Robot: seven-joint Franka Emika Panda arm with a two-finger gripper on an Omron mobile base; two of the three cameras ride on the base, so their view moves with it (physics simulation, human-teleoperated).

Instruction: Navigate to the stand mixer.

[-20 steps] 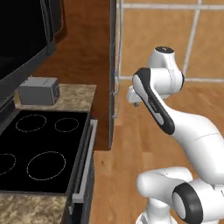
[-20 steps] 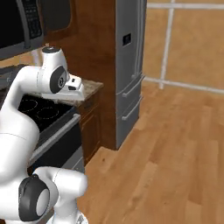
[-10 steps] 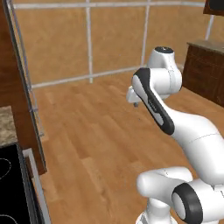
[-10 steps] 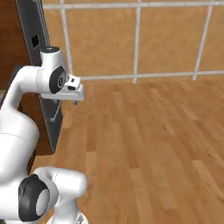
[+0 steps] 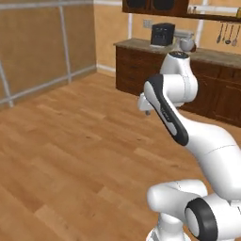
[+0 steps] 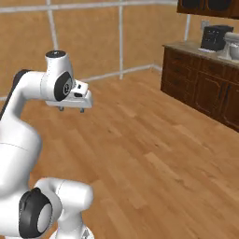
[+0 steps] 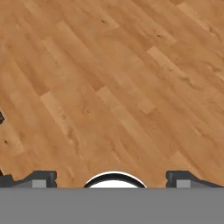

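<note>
Right up close, the gripper [image 7: 111,177] is held out over bare wood floor [image 7: 113,87], and its two dark fingertips [image 7: 39,178] are spread wide apart with nothing pinched between them. From the right base view the gripper [image 6: 71,108] is seen pointing down, well above the planks.

Further out, a long stretch of floor [image 6: 154,149] is laid between the robot and a run of dark wood cabinets [image 6: 200,86] under a speckled counter [image 5: 136,43].

At the far end, the stand mixer [image 6: 232,45] is parked on that counter, just beside a boxy black coffee machine [image 6: 214,37]. In the left base view the stand mixer [image 5: 184,39] is partly hidden behind the arm.
</note>
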